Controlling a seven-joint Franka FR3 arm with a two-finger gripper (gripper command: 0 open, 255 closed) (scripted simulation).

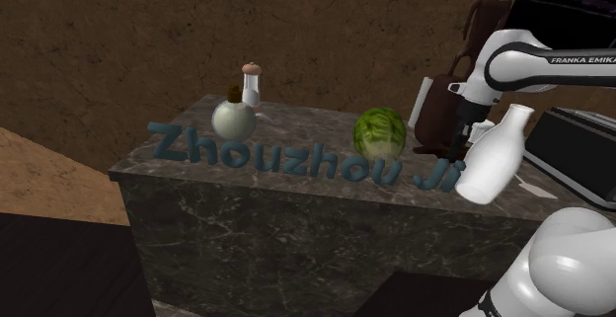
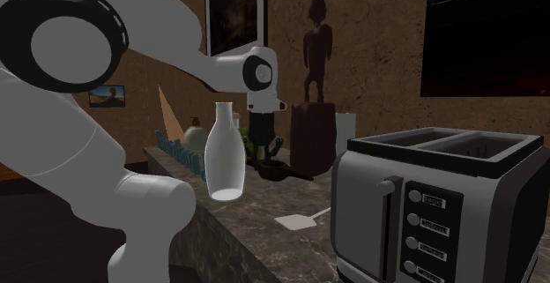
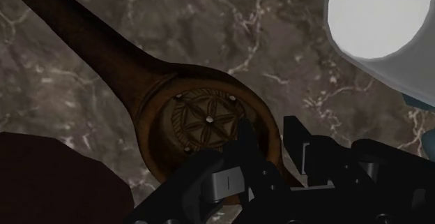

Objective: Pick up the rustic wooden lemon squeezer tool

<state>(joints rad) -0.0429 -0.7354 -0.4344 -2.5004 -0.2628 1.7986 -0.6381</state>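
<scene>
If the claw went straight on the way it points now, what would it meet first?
Most likely the wooden lemon squeezer: the claw points at the rim of its round carved head, which lies on the marble counter. The remaining gap is unclear.

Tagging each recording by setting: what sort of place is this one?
Probably a home kitchen: a dark marble counter carries a toaster and a green cabbage, and a framed picture hangs on the brown wall.
</scene>
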